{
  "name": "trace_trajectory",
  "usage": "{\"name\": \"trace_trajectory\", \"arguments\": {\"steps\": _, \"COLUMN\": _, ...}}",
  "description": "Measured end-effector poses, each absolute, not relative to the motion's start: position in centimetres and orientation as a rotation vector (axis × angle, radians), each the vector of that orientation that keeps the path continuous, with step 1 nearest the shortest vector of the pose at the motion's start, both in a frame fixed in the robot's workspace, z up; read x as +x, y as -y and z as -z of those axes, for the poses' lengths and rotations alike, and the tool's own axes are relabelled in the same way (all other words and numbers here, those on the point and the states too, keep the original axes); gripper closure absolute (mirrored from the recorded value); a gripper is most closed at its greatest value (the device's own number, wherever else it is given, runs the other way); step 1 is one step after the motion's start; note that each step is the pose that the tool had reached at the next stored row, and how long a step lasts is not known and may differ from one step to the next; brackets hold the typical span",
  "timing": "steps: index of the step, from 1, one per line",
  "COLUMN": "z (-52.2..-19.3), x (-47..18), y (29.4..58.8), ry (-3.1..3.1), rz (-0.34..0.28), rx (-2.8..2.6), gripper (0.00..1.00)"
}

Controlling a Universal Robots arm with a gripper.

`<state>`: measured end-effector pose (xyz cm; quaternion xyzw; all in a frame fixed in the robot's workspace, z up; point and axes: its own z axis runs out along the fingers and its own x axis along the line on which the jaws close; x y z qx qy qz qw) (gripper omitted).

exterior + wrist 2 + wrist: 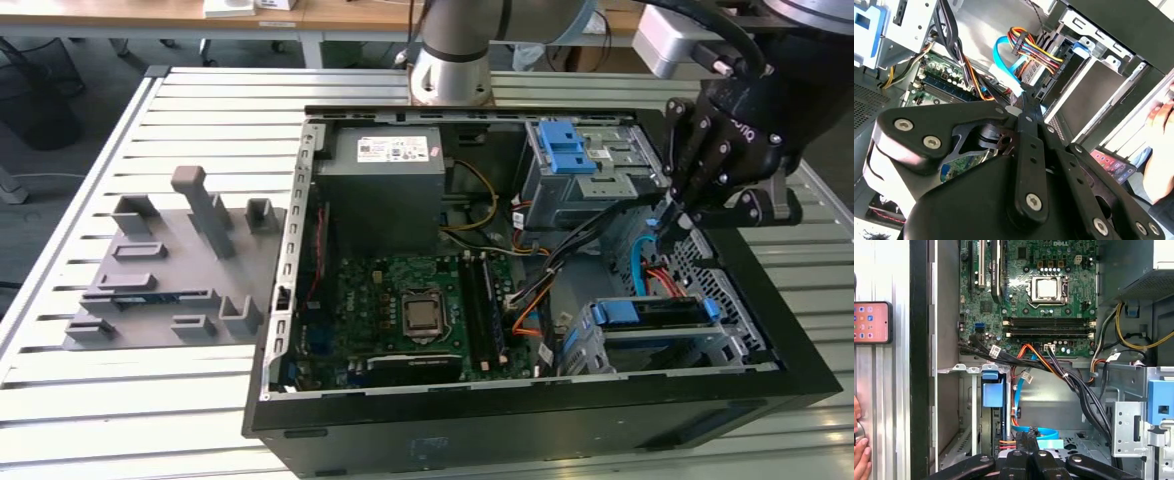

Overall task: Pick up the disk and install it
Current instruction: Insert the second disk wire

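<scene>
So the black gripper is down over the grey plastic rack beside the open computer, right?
Not quite. The exterior view shows the gripper down inside the open computer, by a blue cable. The grey plastic rack lies beside the case, at the exterior view's left.

A phone (872, 322) and a hand (861, 455) are cut by the frame edge (first wrist view); gripper (671, 222) fingertips hidden.

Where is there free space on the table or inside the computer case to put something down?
Bare slatted table lies in front of the grey fixture. Inside the case it is crowded: cables beside the gripper, the disk in its bay.
</scene>
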<state>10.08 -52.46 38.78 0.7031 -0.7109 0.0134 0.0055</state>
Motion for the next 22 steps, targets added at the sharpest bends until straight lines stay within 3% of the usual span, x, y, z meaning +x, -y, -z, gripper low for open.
{"name": "trace_trajectory", "arguments": {"steps": 8, "z": -38.3, "x": 10.1, "y": 52.1, "ry": 2.224, "rz": -0.046, "rx": 2.199, "gripper": 0.82}}
{"name": "trace_trajectory", "arguments": {"steps": 9, "z": -38.1, "x": 10.1, "y": 52.0, "ry": 2.224, "rz": -0.046, "rx": 2.199, "gripper": 0.75}}
{"name": "trace_trajectory", "arguments": {"steps": 22, "z": -36.7, "x": 10.1, "y": 51.9, "ry": 2.223, "rz": -0.048, "rx": 2.198, "gripper": 0.77}}
